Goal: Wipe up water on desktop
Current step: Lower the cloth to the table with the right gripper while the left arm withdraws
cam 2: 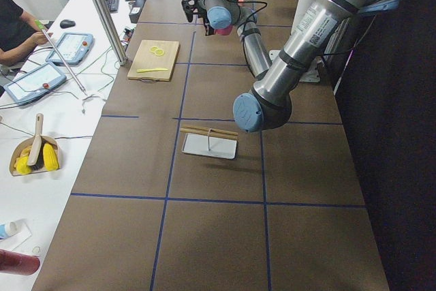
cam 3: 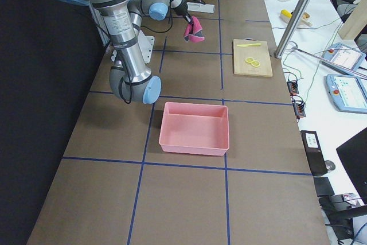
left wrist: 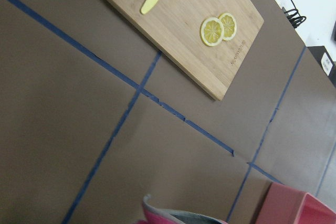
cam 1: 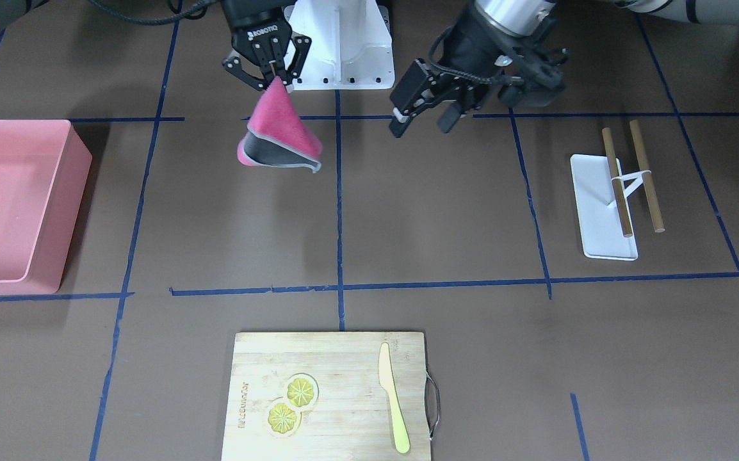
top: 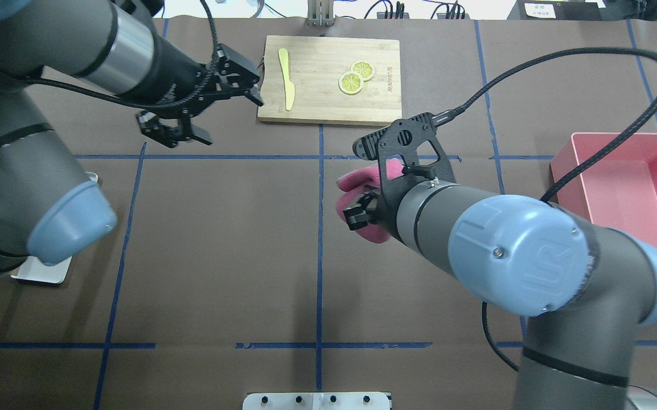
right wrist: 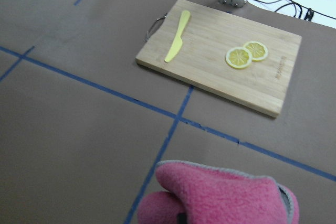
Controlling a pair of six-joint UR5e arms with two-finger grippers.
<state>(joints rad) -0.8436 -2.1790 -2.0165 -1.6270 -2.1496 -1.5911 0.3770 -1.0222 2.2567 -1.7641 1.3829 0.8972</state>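
My right gripper (cam 1: pixel 273 79) is shut on the top corner of a pink cloth with a grey edge (cam 1: pixel 280 131), which hangs folded below it over the dark-brown desktop (cam 1: pixel 433 211). Its lower edge does not touch the surface. The cloth also shows in the overhead view (top: pixel 357 177) and the right wrist view (right wrist: pixel 220 195). My left gripper (cam 1: pixel 422 121) is open and empty, hovering above the desktop beside the cloth; overhead it is near the cutting board's corner (top: pixel 227 117). I see no water on the desktop.
A pink bin (cam 1: pixel 43 205) stands on the robot's right side. A bamboo cutting board (cam 1: pixel 331 384) with a yellow knife (cam 1: pixel 394 397) and two lemon slices (cam 1: pixel 292 400) lies at the far edge. A white tray with two sticks (cam 1: pixel 593 211) stands on the left.
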